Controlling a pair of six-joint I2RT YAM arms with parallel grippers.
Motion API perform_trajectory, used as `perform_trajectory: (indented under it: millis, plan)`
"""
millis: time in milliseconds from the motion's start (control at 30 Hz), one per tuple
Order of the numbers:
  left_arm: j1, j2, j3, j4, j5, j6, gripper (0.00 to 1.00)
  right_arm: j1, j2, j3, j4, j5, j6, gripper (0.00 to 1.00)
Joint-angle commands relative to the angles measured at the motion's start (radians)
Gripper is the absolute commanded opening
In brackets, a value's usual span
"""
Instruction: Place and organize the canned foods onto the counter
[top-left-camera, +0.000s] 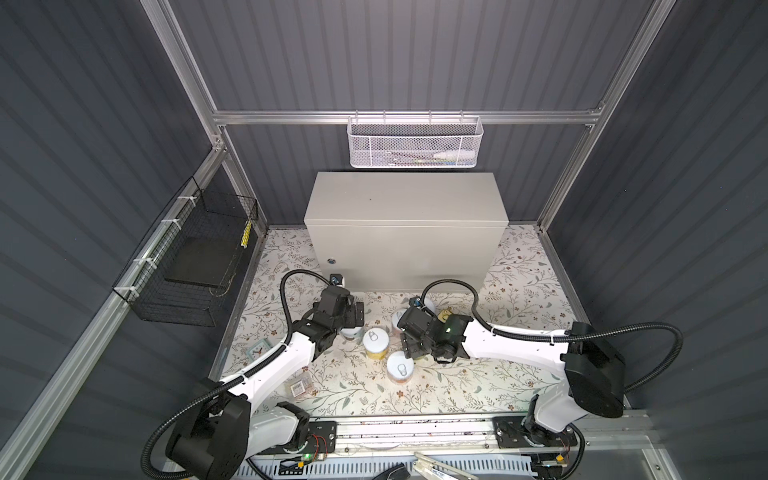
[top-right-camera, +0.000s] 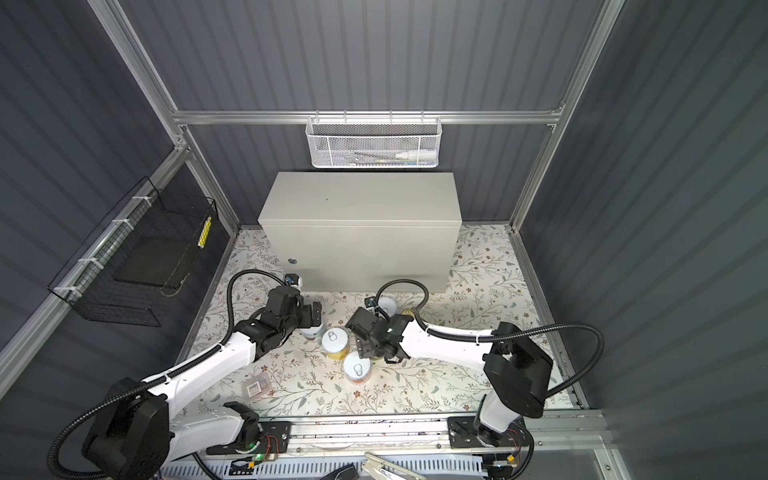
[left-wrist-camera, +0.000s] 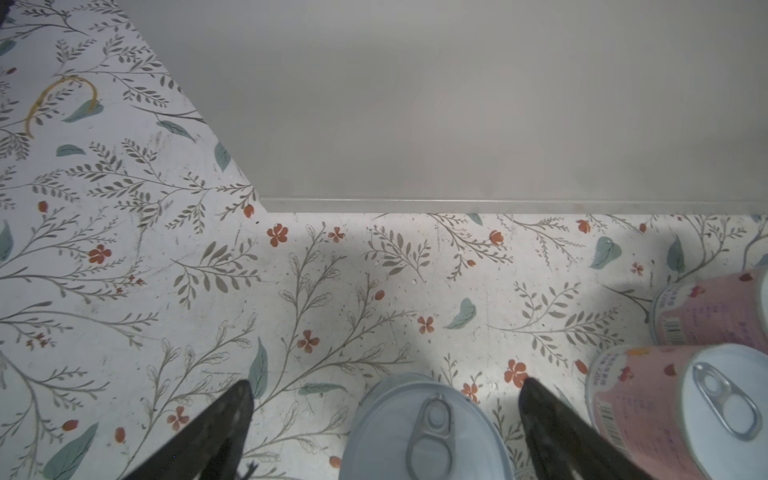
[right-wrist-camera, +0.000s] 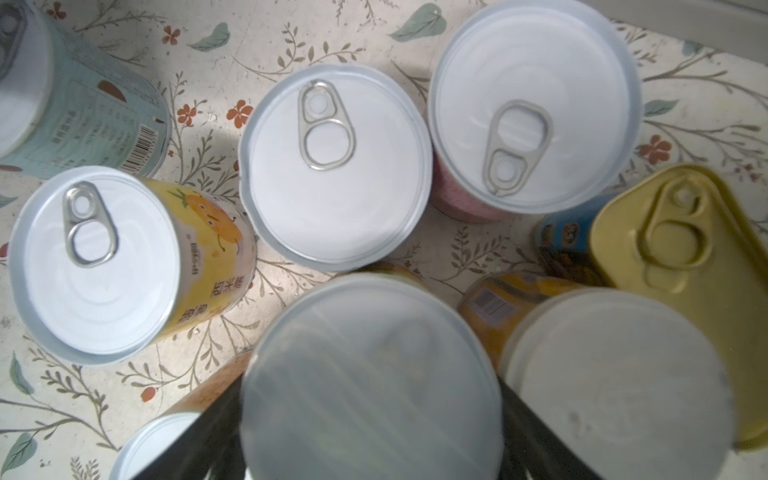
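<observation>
The canned foods stand clustered on the floral mat in front of the counter (top-left-camera: 405, 199). My left gripper (left-wrist-camera: 385, 381) is open and straddles a pale-topped can (left-wrist-camera: 428, 432), with a gap on each side. My right gripper (right-wrist-camera: 374, 436) is shut on a yellow-green-labelled can (right-wrist-camera: 374, 374), its black fingers (right-wrist-camera: 208, 436) pressed to both sides of the lid. Around it are a yellow can (right-wrist-camera: 95, 266), a white-topped can (right-wrist-camera: 336, 166), a pink can (right-wrist-camera: 534, 104), a teal can (right-wrist-camera: 62, 104) and the gold tin (right-wrist-camera: 681, 249). The counter's top is bare.
Two pink cans (left-wrist-camera: 715, 407) stand close beside my left gripper. A small clear packet with a barcode (top-left-camera: 301, 386) lies on the mat near the left arm. A white mesh basket (top-left-camera: 413, 143) hangs above the counter, and a black wire basket (top-left-camera: 195, 257) on the left wall.
</observation>
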Motion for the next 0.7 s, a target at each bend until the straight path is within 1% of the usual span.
perform_trajectory:
  millis: [0, 133, 300, 467, 567, 667]
  plan:
    - [-0.002, -0.013, -0.016, 0.039, 0.041, 0.025, 1.0, -0.025, -0.048, -0.012, 0.024, 0.017, -0.011, 0.65]
    - [-0.002, -0.032, -0.028, 0.053, 0.058, 0.024, 1.0, -0.038, -0.073, -0.01, 0.018, 0.004, -0.022, 0.63]
    - [-0.002, -0.072, -0.08, 0.164, 0.196, 0.023, 1.0, -0.052, -0.117, -0.008, 0.009, -0.005, -0.037, 0.62]
    - [-0.002, -0.123, -0.107, 0.182, 0.225, 0.033, 1.0, -0.082, -0.17, -0.008, -0.012, -0.024, -0.065, 0.6]
    - [-0.005, -0.165, -0.129, 0.215, 0.275, 0.047, 1.0, -0.107, -0.216, -0.015, -0.023, -0.043, -0.076, 0.6]
    - [-0.021, -0.193, -0.123, 0.203, 0.285, 0.056, 1.0, -0.129, -0.264, -0.021, -0.026, -0.054, -0.094, 0.6]
